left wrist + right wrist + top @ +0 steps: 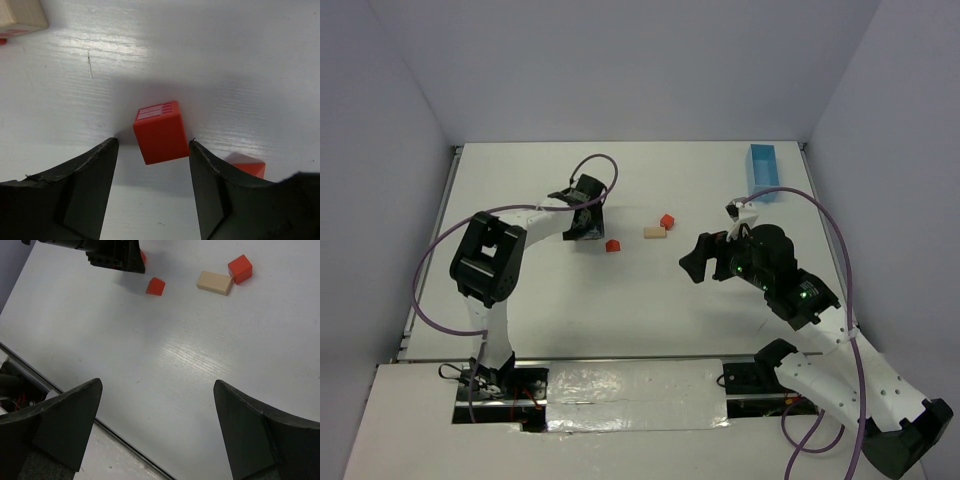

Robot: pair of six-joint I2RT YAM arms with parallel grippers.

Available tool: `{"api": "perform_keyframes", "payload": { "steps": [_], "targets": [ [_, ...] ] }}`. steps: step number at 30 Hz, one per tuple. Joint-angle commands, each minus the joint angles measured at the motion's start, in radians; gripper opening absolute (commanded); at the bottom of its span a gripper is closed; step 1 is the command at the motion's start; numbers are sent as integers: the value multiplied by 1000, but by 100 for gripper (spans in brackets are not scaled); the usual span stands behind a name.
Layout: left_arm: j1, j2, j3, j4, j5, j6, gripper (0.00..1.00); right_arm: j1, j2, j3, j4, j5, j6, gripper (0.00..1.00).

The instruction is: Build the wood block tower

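Several small blocks lie mid-table. A red cube (160,131) sits on the table between the tips of my open left gripper (154,143), close to the right fingertip; in the top view my left gripper (587,226) hides it. A second red block (613,245) lies just right of that gripper and shows behind the right finger in the left wrist view (246,165). A tan bar (655,232) and a third red cube (667,221) lie together farther right. My right gripper (697,263) is open and empty above bare table, with the blocks ahead of it in the right wrist view (156,286).
A light-blue tray (765,172) stands at the back right by the table's edge. Purple cables loop over both arms. The table's front edge (125,442) shows below my right gripper (157,385).
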Motion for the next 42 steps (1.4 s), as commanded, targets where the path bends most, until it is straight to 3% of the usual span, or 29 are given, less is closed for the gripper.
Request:
{"api": "perform_keyframes", "payload": {
  "steps": [1, 5, 16, 23, 31, 36, 42],
  "targets": [
    [-1, -23, 61, -49, -32, 1, 70, -3, 2, -5, 42, -12, -14, 100],
    [-4, -12, 96, -76, -72, -36, 64, -3, 4, -5, 45, -18, -14, 100],
    [-38, 36, 164, -125, -146, -125, 66, -3, 9, -6, 47, -36, -17, 100],
    [-40, 39, 158, -135, -160, -146, 53, -4, 16, -5, 48, -41, -18, 100],
    [-40, 42, 139, -131, -157, -154, 55, -3, 18, -6, 50, -42, -17, 100],
    [-40, 24, 126, -121, -146, -149, 65, -3, 19, -8, 51, -45, -15, 100],
    [-41, -21, 121, -107, -146, -136, 65, -3, 24, -8, 54, -48, -17, 100]
  ]
}}
